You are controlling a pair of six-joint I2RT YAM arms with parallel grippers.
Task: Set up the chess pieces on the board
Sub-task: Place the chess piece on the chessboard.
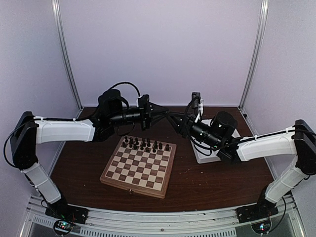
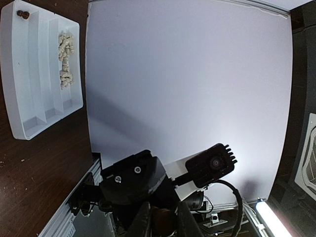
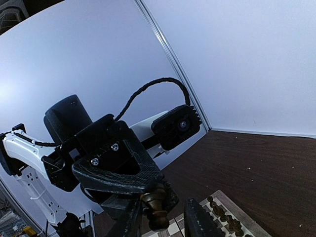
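My board [image 1: 139, 167]: 8x8 tan and dark brown checks, plain brown border.
Board pieces [image 1: 145, 144]: dark brown, near black from above.
Held piece [image 3: 154, 207]: glossy dark brown.
My left pincer [image 2: 162, 219]: black, woven pattern on the fingers.
My right pincer [image 3: 163, 223]: black.
Tray [image 2: 19, 98]: white.
Tray pieces [image 2: 65, 54]: pale cream; 1 corner piece [image 2: 22, 15] dark brown.
Table [image 1: 212, 177]: dark reddish brown.
My arms [image 1: 64, 131]: white shells, black joints.
Walls [image 1: 163, 49]: pale lilac-white.
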